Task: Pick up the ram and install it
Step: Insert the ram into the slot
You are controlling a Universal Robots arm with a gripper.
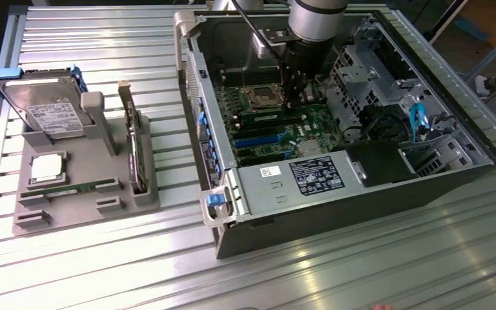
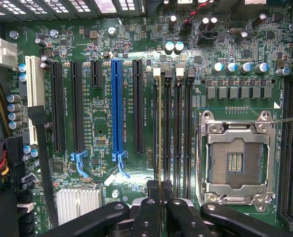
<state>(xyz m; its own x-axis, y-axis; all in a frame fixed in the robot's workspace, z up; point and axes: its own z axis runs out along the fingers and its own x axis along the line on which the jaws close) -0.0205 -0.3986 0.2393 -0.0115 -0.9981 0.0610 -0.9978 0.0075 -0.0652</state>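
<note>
The arm [image 1: 317, 19] reaches straight down from the upper centre of the exterior view into the open computer case [image 1: 360, 213], wrist vertical. Its gripper [image 2: 161, 190] is nearly closed, pinching the ram [image 2: 159, 128] edge-on over the memory slots [image 2: 178, 128] beside the processor socket [image 2: 235, 160].
</note>
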